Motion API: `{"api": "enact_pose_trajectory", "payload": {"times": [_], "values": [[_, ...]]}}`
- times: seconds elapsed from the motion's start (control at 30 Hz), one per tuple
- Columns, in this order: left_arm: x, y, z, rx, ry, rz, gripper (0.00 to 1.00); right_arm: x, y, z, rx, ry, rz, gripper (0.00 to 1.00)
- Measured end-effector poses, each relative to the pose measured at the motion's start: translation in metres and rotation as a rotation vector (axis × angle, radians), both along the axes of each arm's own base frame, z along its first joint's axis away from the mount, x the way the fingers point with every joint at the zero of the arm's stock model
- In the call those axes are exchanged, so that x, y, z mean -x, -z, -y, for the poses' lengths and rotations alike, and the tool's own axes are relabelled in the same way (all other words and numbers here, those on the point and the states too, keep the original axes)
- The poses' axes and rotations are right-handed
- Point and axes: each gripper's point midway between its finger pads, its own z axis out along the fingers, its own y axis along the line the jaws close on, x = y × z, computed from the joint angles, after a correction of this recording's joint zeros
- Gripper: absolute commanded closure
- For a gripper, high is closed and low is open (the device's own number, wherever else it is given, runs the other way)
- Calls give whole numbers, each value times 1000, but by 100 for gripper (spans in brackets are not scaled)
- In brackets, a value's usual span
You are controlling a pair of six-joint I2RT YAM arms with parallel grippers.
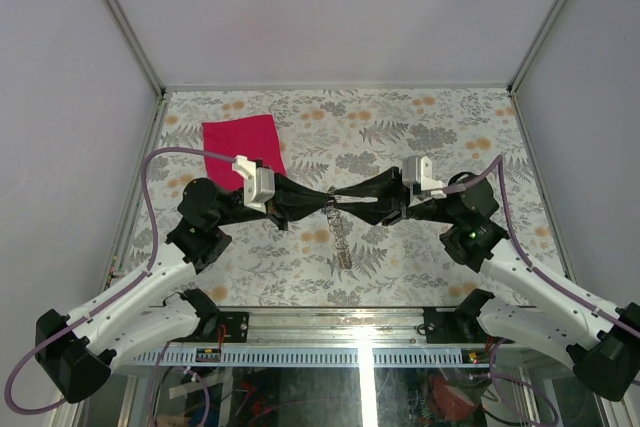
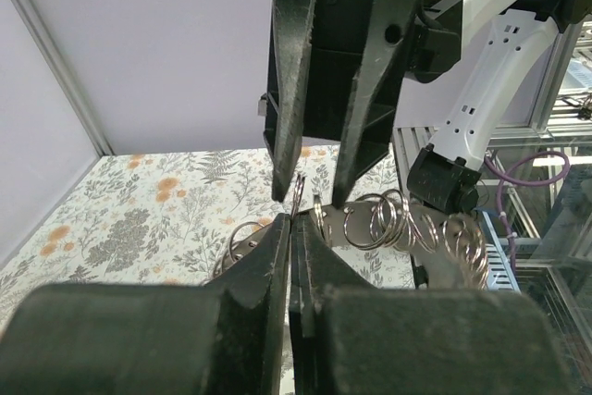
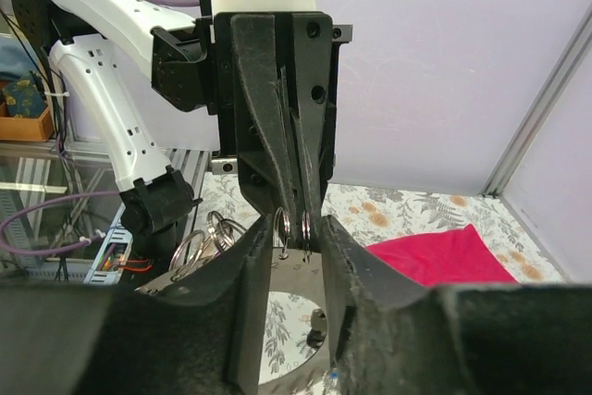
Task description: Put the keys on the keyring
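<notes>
My grippers meet above the table's middle. My right gripper [image 1: 368,199] [image 3: 296,238] is partly open at the keyring [image 3: 292,266], a flat grey metal loop with a big hole and a tiny blue piece. It also shows in the left wrist view [image 2: 427,252]. Small split rings [image 3: 285,224] hang in its holes. My left gripper [image 1: 322,201] [image 2: 296,224] is shut on one of these rings, tip to tip with the right fingers [image 2: 282,164]. A chain of split rings [image 1: 342,237] [image 2: 388,219] dangles below. No keys with red or yellow heads are in view.
A pink-red cloth [image 1: 243,147] [image 3: 444,256] lies flat at the back left of the fern-print table [image 1: 420,137]. Pale walls close the back and sides. The arms' bases and a metal rail [image 1: 330,352] run along the near edge.
</notes>
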Motion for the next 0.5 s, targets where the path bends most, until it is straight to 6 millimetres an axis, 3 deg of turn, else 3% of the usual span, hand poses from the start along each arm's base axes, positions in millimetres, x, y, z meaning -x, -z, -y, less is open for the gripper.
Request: {"api": "enact_pose_trajectory", "payload": {"times": [0.27, 0.5], "values": [[0, 6, 0, -27, -2, 15, 100, 8, -5, 14, 20, 39, 52, 55], [3, 17, -1, -75, 12, 27, 100, 5, -4, 24, 78, 103, 86, 61]]}}
